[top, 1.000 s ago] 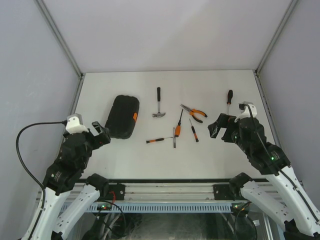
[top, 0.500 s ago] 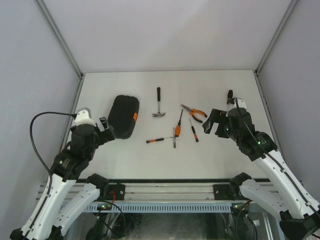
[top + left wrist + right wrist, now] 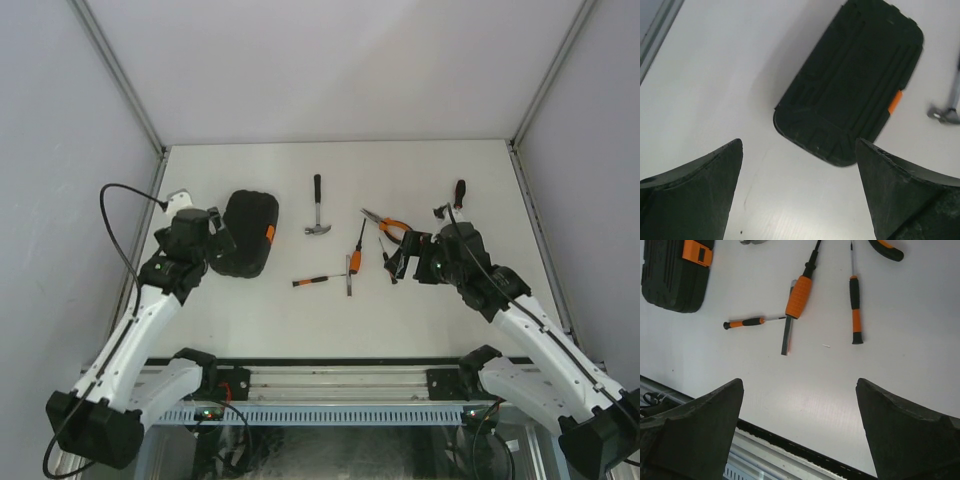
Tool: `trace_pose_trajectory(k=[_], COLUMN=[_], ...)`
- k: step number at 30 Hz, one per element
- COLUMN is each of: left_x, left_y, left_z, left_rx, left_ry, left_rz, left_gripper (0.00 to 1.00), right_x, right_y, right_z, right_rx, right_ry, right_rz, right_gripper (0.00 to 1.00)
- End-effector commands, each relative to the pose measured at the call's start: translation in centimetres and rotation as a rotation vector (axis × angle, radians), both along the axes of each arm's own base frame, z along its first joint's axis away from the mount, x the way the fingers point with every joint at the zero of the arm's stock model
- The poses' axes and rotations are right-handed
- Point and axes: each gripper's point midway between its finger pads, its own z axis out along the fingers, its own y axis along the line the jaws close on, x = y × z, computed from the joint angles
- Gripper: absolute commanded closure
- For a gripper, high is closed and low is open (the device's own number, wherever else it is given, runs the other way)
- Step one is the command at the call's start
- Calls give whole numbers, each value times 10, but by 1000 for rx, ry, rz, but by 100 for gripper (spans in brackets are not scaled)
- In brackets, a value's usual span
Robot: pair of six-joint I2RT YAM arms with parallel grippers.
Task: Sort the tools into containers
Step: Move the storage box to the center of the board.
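The closed black case (image 3: 248, 233) with an orange latch (image 3: 270, 234) lies at the left of the table. To its right lie a hammer (image 3: 317, 205), orange-handled pliers (image 3: 390, 225), an orange-handled screwdriver (image 3: 356, 255), a small screwdriver (image 3: 318, 281) and a long black-handled screwdriver (image 3: 458, 197). My left gripper (image 3: 220, 245) hovers open at the case's near left corner; in its wrist view the case (image 3: 850, 85) lies just ahead of the left gripper (image 3: 799, 145). My right gripper (image 3: 400, 262) is open beside a slim screwdriver (image 3: 855, 310), nothing between its fingers (image 3: 700, 435).
A short grey bar (image 3: 786, 335) lies against the orange-handled screwdriver (image 3: 799, 296). The small screwdriver (image 3: 747, 322) points at it from the left. The table's near edge and metal rail (image 3: 765, 450) run just below the right gripper (image 3: 800, 382). Walls enclose three sides.
The left arm has reached forward. The left gripper has moved up to the case's near corner. The right gripper has moved left, toward the screwdrivers in the middle. Nothing was taken hold of.
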Motion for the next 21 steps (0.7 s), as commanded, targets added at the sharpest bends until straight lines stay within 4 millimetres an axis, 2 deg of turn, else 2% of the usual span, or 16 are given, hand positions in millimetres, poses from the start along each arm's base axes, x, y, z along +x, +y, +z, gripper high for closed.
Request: trace_pose_trajectory(k=[1,7,12,17,21], left_x=[46,81,106,123,130], left_y=[6,20,28,28,44], left_z=[40,35,29,35,32], left_rx=[-74,-34,-50,-62,-31], left_ry=[-148,-128,-141,-245,-272], left_rz=[59,80,39,13,102], left_gripper=[2,0,0,0,0], right_x=[7,5,1,-2,-5], right_y=[14,20,27,29,29], right_z=[21,18,25,24,21], right_rx=[54,61,101,109,107], right_ry=[-79,-68,-109,-115,-100], right_rz=[48,85,121,134,140], right_gripper=[6,6,6,6,6])
